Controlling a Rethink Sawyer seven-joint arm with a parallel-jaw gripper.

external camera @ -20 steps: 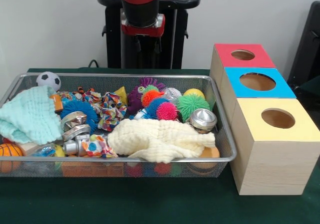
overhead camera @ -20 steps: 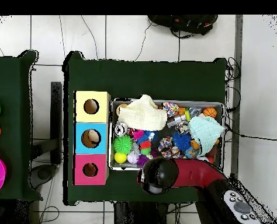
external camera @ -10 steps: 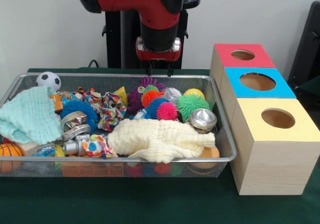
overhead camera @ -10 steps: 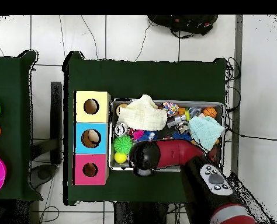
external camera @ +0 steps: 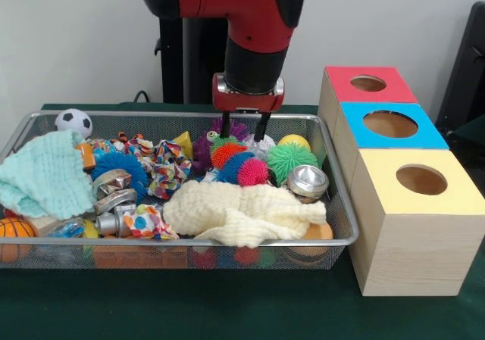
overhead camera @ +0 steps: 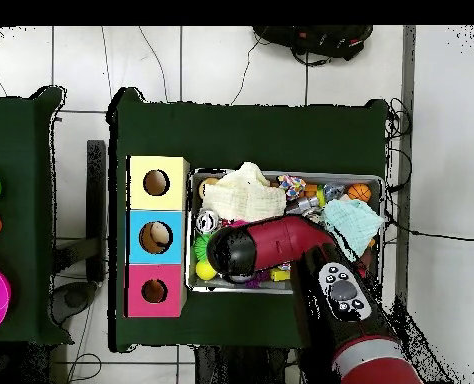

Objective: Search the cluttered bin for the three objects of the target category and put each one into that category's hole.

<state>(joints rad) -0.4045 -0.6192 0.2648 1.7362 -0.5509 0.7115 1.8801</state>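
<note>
The wire bin (external camera: 337,204) sits mid-table, packed with toys. Three wooden boxes (external camera: 409,226) with holes line its short side: red, blue, yellow. The gripper (external camera: 244,126) hangs spread open and empty inside the bin's far rim, above the purple plush (external camera: 203,149) and spiky balls (external camera: 253,170); the overhead view probably hides these under the arm.

From overhead the arm (overhead camera: 281,245) hides the bin's (overhead camera: 281,287) middle toys; the cream cloth (external camera: 242,211) buries others.
</note>
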